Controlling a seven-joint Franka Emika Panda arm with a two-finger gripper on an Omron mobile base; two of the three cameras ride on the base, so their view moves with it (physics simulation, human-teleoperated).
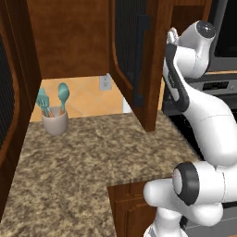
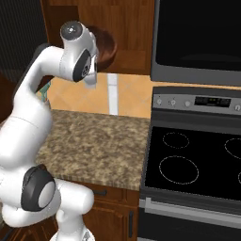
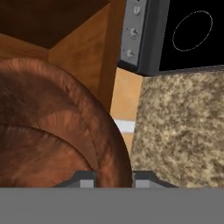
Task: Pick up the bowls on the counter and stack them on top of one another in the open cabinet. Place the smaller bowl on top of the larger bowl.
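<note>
A dark reddish-brown bowl [image 2: 108, 46] hangs high beside the wooden wall cabinet [image 2: 127, 19], well above the speckled counter [image 2: 94, 141]. My gripper [image 3: 113, 180] is shut on that bowl [image 3: 52, 131], with its thick rim wedged between the two fingertips [image 3: 83, 180]. A second curved edge shows inside the bowl. I cannot tell whether that is its own floor or another bowl, nor which of the two bowls I hold. The cabinet's open door [image 1: 132, 51] with ribbed panel and black handle stands left of my arm. No bowl lies on the visible counter [image 1: 92, 157].
A pale grey cup [image 1: 55, 121] with teal utensils stands at the counter's back left. A black stove [image 2: 197, 164] adjoins the counter on the right, with a dark microwave [image 2: 197, 33] above it. A wall outlet [image 1: 105, 82] sits on the tan backsplash.
</note>
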